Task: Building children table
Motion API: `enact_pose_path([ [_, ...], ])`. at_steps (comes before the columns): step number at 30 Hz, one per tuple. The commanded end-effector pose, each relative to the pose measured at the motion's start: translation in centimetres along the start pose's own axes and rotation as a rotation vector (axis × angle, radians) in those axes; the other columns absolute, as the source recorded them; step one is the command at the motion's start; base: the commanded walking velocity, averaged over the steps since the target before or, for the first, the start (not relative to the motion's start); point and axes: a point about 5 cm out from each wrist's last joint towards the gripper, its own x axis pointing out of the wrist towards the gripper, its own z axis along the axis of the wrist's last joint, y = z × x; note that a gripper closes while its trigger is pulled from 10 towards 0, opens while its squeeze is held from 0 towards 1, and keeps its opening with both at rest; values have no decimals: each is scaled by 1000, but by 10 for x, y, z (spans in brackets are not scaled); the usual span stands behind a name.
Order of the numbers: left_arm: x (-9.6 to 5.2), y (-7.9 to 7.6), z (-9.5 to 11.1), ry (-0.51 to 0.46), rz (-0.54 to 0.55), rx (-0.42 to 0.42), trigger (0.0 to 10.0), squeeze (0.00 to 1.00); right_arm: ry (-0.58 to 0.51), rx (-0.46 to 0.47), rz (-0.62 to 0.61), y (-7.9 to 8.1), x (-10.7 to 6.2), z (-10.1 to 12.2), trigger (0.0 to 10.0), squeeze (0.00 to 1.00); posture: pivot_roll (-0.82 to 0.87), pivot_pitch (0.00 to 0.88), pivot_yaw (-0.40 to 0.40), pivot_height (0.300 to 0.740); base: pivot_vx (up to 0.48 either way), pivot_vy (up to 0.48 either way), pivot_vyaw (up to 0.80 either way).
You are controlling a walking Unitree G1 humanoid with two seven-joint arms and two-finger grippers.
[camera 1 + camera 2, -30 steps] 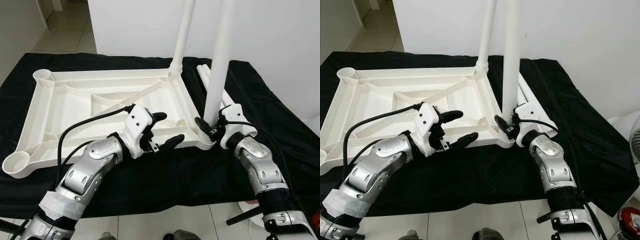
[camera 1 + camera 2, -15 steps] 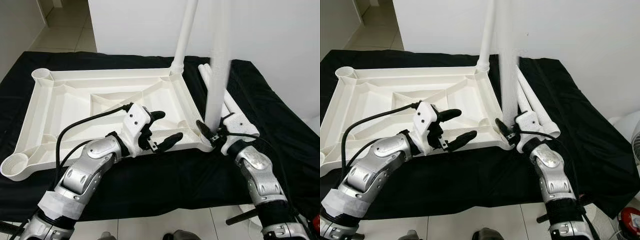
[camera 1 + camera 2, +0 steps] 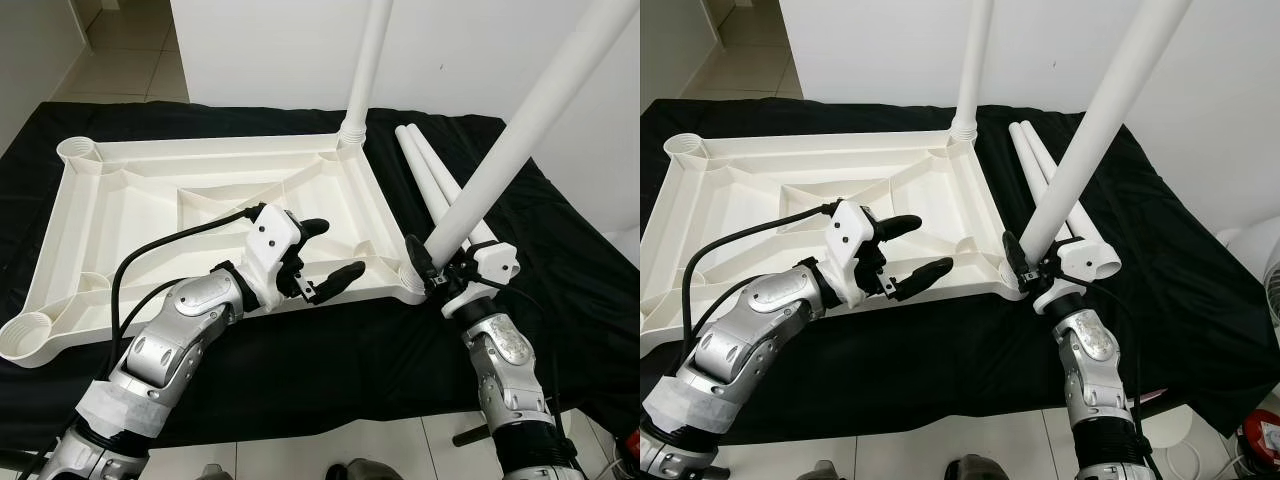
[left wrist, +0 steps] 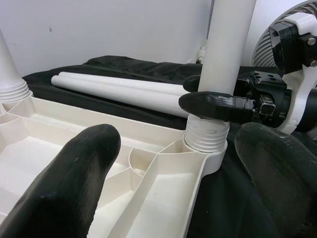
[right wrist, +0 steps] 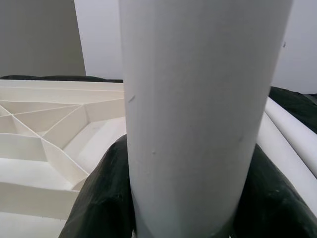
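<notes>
The white tabletop (image 3: 130, 215) lies upside down on a black cloth. One white leg (image 3: 366, 60) stands upright in its far right corner socket. My right gripper (image 3: 436, 266) is shut on a second leg (image 3: 520, 140), which leans steeply to the right. That leg's threaded end (image 4: 208, 135) sits at the near right corner socket (image 3: 410, 287). In the right wrist view the leg (image 5: 198, 99) has black fingers (image 5: 101, 196) on both sides. My left gripper (image 3: 335, 250) hovers open over the tabletop's near right part, holding nothing, with its thick fingers (image 4: 74, 183) wide apart.
Two spare white legs (image 3: 430, 170) lie side by side on the cloth (image 3: 330, 350) to the right of the tabletop. A white wall stands close behind. A fan (image 4: 292, 17) and a red object (image 3: 1262, 440) are on the floor at the right.
The leg in my right gripper has tipped from upright to leaning far right, and the right gripper has turned with little change of place. The left gripper has barely moved.
</notes>
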Motion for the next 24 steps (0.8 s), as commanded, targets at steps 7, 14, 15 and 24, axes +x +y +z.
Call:
enact_pose_path([
  [7,1,-2,2,-5,-71,1,10000,0,265,137,-92,-1,-6,-42,10000,0,72,33,-38,740,0,0,0],
  [14,1,-3,2,-5,-68,4,10000,0,259,152,-111,-1,-3,-41,10000,0,73,32,-42,740,0,0,0],
  [15,1,-3,2,-5,-68,4,10000,0,243,132,-90,2,-2,-39,10000,0,73,31,-42,740,0,0,0],
  [24,2,-3,0,3,-63,15,10000,0,248,61,-59,7,-4,-40,10000,0,69,24,-43,740,0,0,0],
])
